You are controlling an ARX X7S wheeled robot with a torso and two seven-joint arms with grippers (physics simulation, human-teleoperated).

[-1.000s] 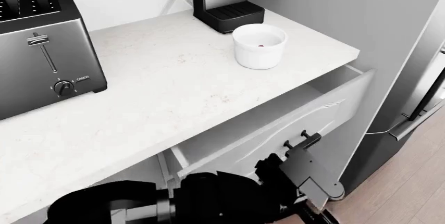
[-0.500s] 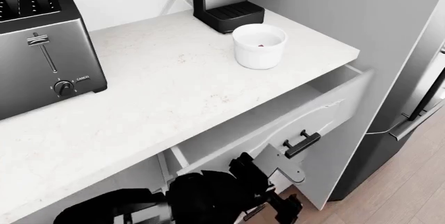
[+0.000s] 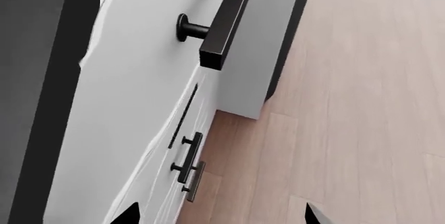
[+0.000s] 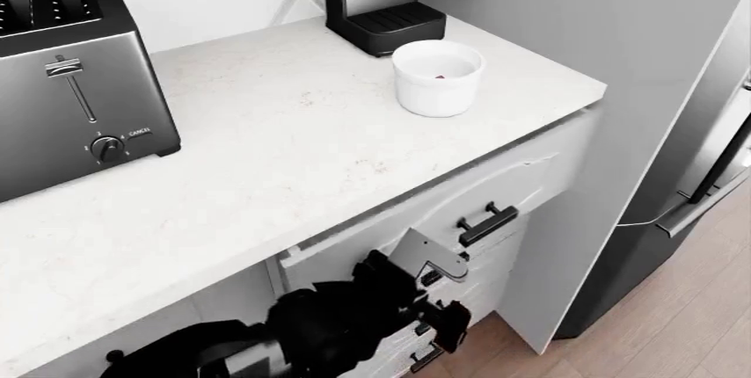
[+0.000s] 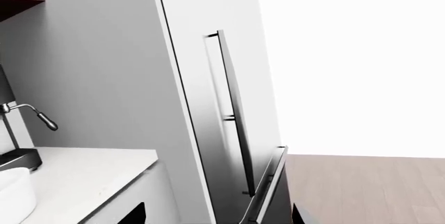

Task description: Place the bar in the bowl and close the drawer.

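A: Left wrist view: where's the drawer (image 3: 132, 104)?
B: White front at nine o'clock of the left gripper (image 3: 221, 214), handle long axis running twelve-to-six. Fingers spread, empty.
A: Head view?
B: Drawer still partly open; bar (image 4: 441, 76) inside the bowl (image 4: 437, 79). Left arm is nearer.
A: Right wrist view?
B: Right gripper (image 5: 212, 213) open, empty.

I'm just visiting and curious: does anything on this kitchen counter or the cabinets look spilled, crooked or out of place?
Only the drawer stands out. The bowl sits upright on the countertop, with a small reddish thing inside, no spill. The drawer sticks out past the drawers below it.
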